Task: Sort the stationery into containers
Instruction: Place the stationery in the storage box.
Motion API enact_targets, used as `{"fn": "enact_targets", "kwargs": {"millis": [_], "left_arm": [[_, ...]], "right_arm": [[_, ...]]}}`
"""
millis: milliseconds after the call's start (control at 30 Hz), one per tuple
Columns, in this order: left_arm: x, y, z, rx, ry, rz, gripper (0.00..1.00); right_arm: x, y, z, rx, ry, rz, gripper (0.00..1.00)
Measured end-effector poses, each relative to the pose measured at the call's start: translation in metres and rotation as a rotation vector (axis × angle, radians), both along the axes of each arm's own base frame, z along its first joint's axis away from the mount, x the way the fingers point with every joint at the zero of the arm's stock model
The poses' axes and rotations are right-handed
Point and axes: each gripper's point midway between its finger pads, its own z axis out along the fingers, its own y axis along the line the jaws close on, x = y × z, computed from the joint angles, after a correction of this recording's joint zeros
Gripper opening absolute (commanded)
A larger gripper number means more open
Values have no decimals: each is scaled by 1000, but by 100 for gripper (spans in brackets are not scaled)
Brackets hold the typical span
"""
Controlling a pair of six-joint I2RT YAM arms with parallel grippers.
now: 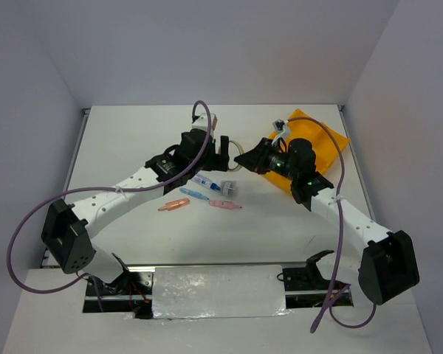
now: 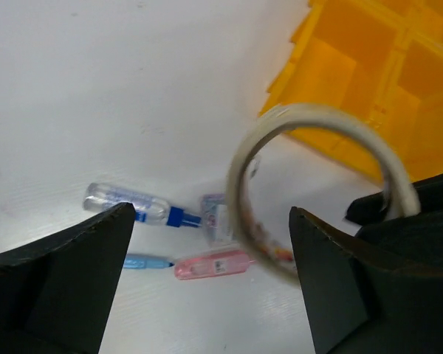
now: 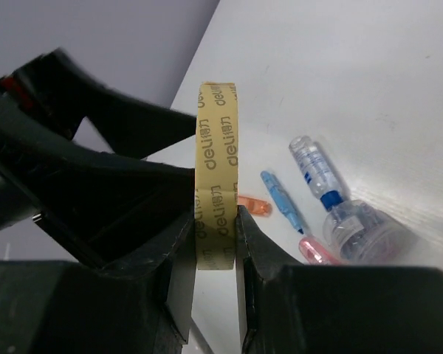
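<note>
My right gripper (image 3: 215, 217) is shut on the tan tape ring (image 3: 215, 169) and holds it on edge above the table. In the top view the ring (image 1: 234, 156) hangs between the two grippers, left of the yellow-orange tray (image 1: 332, 144). My left gripper (image 2: 210, 214) is open, with the ring (image 2: 317, 118) in front of its spread fingers and not touching them. On the table below lie the clear-blue pen-like piece (image 1: 207, 182), the grey-white round piece (image 1: 228, 189), and the orange stick (image 1: 174, 204), blue stick (image 1: 194, 194) and pink stick (image 1: 224, 204).
The tray's near compartments (image 2: 332, 74) show empty in the left wrist view. The left arm's dark gripper body (image 3: 96, 147) stands close to the left of the ring. Grey walls enclose the white table on three sides.
</note>
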Motion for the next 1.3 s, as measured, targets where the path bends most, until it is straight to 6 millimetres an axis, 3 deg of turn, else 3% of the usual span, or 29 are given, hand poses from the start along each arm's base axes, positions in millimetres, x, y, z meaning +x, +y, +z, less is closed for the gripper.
{"fn": "enact_targets", "kwargs": {"millis": [100,267,433,567,667,767,867,1067,1167,1200,1300], "left_arm": [[4,21,6,64,-3,102,99],[2,66,5,147,23,284,99],[-41,102,-6,160,67,289,99],[-75,116,-5,122,60,234,99],[-94,124,-16,118,71,203,99],[-108,125,-34,134,109,164,99],[-118,120,-43,144,140,120,99],[-128,108,-34,99,128,54,99],[-128,106,-34,94,132,44,99],[-129,106,-35,93,134,42,99],[-129,104,-35,91,137,35,99]], "right_arm": [[21,-22,-1,12,7,-87,2],[79,-98,-16,-18,47,-380,2],[147,-171,-29,-57,97,-655,3],[194,-208,-54,-68,154,-759,3],[211,-226,-82,-69,219,-802,4],[222,-240,-97,-70,258,-823,6],[236,-251,-94,-63,249,-837,9],[245,-269,-86,-46,228,-845,12],[249,-275,-91,-50,233,-843,18],[250,-275,-94,-53,240,-838,26],[253,-274,-105,-63,262,-817,28]]}}
